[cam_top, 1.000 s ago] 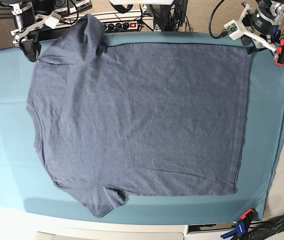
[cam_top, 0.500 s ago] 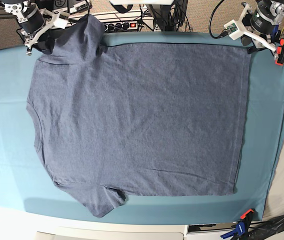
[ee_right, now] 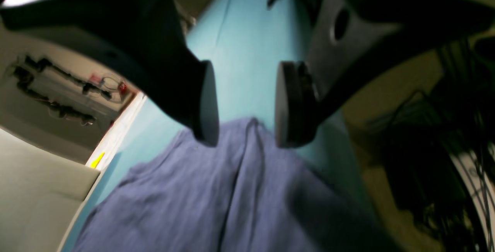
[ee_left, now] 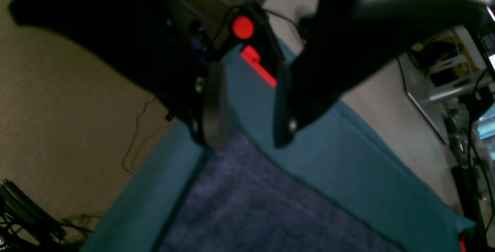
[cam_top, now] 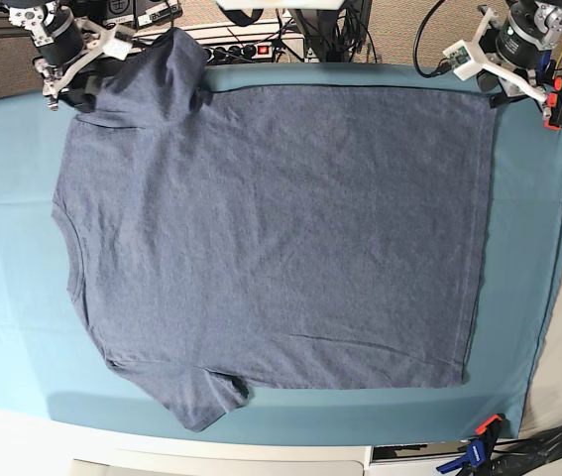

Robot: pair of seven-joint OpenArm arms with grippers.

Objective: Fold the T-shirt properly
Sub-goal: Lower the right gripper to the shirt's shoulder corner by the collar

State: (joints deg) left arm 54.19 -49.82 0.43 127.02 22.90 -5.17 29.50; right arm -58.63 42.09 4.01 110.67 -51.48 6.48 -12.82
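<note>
Base view shows the T-shirt (cam_top: 271,238) spread flat on the teal cloth (cam_top: 13,248), its long axis running side to side, collar toward the right arm. The right gripper (ee_right: 241,105) hangs with jaws part open just above the far sleeve; the left gripper (ee_left: 247,105), also part open, hangs over the shirt's far hem corner. Each arm seems poised over its own far corner.

Teal table cloth (cam_top: 13,238), red-and-black clamps (cam_top: 555,104) (cam_top: 479,441) on its corners, power strip (cam_top: 246,50) behind.
</note>
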